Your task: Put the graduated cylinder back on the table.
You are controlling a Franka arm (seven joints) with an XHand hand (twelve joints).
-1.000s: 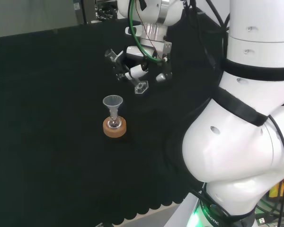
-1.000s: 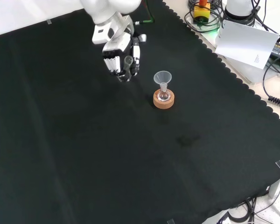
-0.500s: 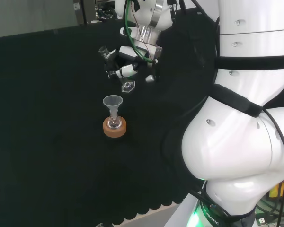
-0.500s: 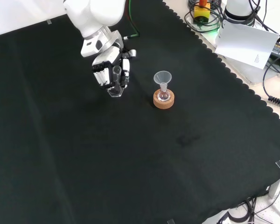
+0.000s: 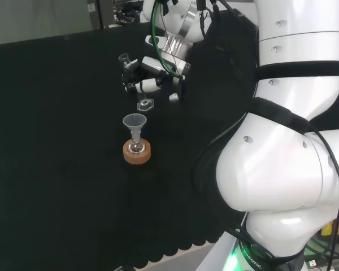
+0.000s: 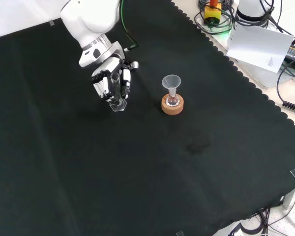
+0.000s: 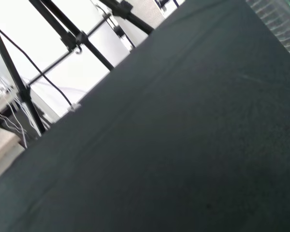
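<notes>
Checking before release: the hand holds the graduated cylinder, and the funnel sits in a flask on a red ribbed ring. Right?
Not quite. The front view shows the stand is a cork ring, not red ribbed. The hand does hold the graduated cylinder, and the funnel sits in the flask.

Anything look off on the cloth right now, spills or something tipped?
Nothing stands out. The hand holds the cylinder tilted, base down near the cloth. The funnel sits upright in the flask on its cork ring. No spill shows.
</notes>
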